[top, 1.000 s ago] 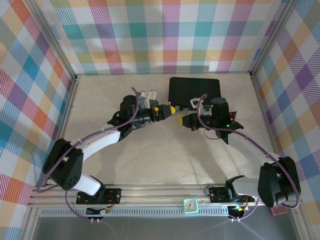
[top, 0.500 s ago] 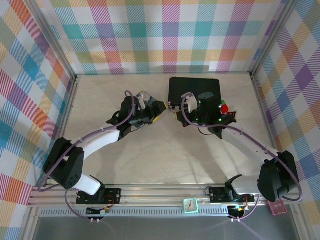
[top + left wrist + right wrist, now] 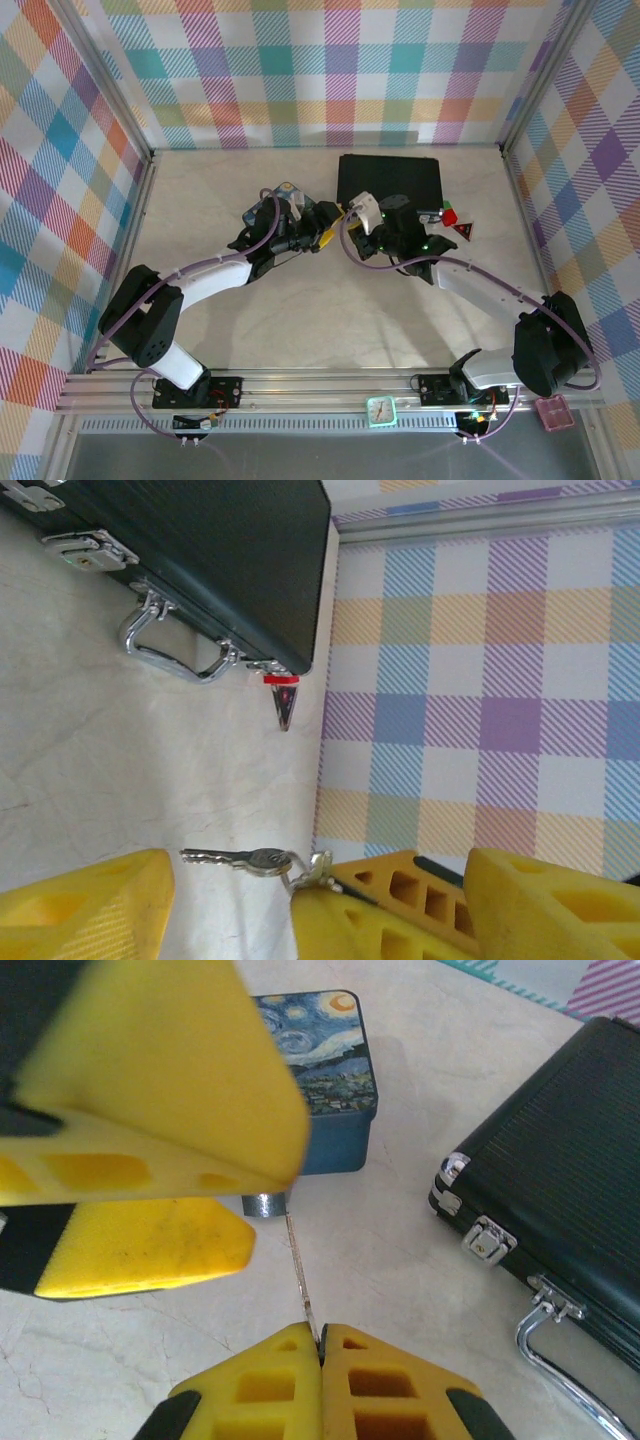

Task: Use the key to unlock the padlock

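— Which step am I on?

— Passing the key from your right pincer to your left, as I read it. Your right pincer is pressed together on the key. It grips the ring end, so the blade sticks out free. The blade points in between your left pincer's open fingers, not at the padlock, a small grey stub just on the near side of the blue tin, left of the black case.

— And my left?

— Your left pincer stands apart, and I can see nothing clamped in it. In the left wrist view, the key and the tip of your right pincer lie between its yellow fingers. I cannot tell whether the padlock rests on the surface or leans on a finger. The key's tip is free in the air, with no lock at it.

— What does the next move need?

— I'd say you should take the key with the left pincer first. Close the left fingers on the key, which lies between them. Then open the right pincer to let go of the key. The key is thin and held only by its end, so a sideways nudge would likely tilt it in your grip.

— Anything in the way?

— The tin sits close behind the padlock, leaving little room on the far side. Your two pincers are crowded together, so watch for finger against finger. The case's silver handle lies to the right, apart from the key. The red and green small pieces sit farther right, well apart.
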Controlling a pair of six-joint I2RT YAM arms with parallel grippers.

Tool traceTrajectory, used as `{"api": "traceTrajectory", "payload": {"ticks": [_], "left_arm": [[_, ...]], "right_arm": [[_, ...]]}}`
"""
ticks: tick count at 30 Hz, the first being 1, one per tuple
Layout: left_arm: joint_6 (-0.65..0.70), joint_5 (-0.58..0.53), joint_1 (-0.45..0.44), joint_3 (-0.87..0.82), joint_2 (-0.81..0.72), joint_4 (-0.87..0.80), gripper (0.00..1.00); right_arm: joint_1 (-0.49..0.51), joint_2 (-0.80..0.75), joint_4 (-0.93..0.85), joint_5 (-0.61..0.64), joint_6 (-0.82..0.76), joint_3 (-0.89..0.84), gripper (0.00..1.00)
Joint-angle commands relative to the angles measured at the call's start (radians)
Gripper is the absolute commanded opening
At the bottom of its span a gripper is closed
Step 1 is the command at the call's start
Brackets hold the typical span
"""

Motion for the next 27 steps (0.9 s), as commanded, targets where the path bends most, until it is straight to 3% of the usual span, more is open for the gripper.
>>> {"api": "traceTrajectory", "payload": {"ticks": [1, 7, 10, 18, 23, 27], "left_arm": [[-0.051, -0.039, -0.013, -0.007, 0.017, 0.077, 0.71], [-0.093, -0.037, -0.022, 0.000, 0.060, 0.136, 0.46], [-0.093, -0.039, -0.027, 0.004, 0.070, 0.135, 0.38], [-0.068, -0.047, -0.032, 0.013, 0.090, 0.116, 0.02], [-0.025, -0.061, -0.030, 0.025, 0.095, 0.112, 0.00], [0.187, -0.049, -0.009, 0.039, 0.080, 0.175, 0.00]], "right_arm": [[0.028, 0.001, 0.064, 0.033, -0.025, -0.027, 0.00], [0.057, 0.013, 0.086, 0.069, -0.020, -0.050, 0.00], [0.067, 0.003, 0.104, 0.079, -0.015, -0.068, 0.00], [0.071, 0.003, 0.098, 0.090, -0.029, -0.070, 0.00], [0.070, -0.020, 0.055, 0.063, -0.005, -0.045, 0.00], [0.035, -0.094, 0.026, -0.068, 0.091, -0.042, 0.19]]}}
